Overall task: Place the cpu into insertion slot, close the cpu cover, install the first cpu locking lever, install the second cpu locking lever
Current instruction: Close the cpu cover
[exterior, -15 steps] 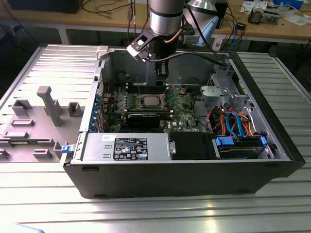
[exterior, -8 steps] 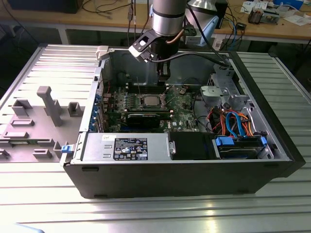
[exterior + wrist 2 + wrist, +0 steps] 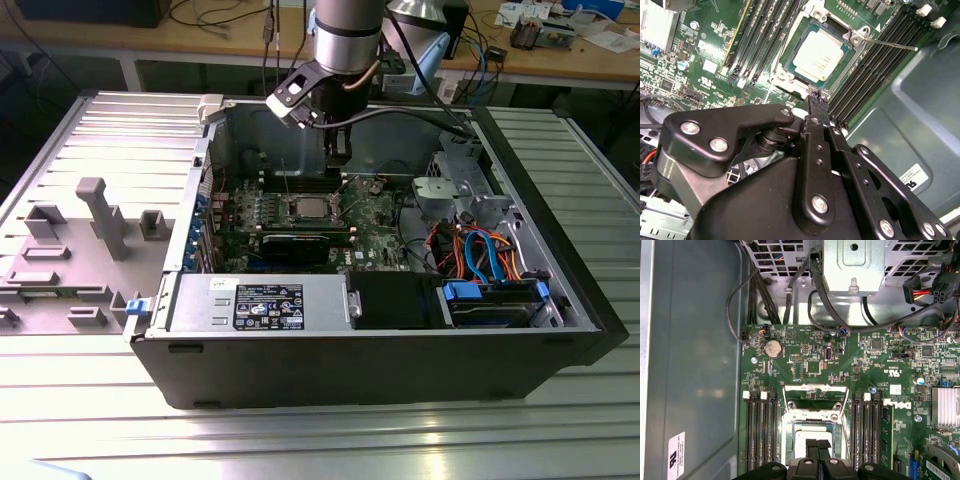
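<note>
The arm reaches straight down into the open case, with the gripper vertical. Its jaws are pressed together at the near edge of the insertion slot. One cpu sits there mid-motherboard, framed by one cpu cover. One thin lever juts out beyond.

Open room above the cpu, between memory slots, beside the case wall.

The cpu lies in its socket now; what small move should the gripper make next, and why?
Probably lift the gripper a little clear of the cpu: its jaws look shut just above the chip, which sits flat in the insertion slot, while the cpu cover seems raised.
</note>
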You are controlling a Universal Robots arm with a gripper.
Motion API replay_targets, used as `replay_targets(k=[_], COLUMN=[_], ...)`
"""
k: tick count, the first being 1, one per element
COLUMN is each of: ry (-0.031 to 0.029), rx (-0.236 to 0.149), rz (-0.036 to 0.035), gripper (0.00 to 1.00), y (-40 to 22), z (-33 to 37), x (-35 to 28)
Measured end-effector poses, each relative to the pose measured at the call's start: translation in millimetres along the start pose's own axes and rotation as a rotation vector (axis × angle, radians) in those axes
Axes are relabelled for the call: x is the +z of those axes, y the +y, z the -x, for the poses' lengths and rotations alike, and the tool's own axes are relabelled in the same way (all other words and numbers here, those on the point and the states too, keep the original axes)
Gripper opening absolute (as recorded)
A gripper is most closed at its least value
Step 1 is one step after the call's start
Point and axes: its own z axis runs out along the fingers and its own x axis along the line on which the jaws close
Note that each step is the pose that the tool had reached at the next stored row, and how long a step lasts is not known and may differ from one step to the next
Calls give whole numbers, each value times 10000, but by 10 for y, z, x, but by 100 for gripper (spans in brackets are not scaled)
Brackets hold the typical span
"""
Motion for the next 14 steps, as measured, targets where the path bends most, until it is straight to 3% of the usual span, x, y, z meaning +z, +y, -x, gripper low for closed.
replay_targets(k=[14], ry=[-1], rx=[0], rz=[0], gripper=[11], y=[131], z=[3], x=[1])
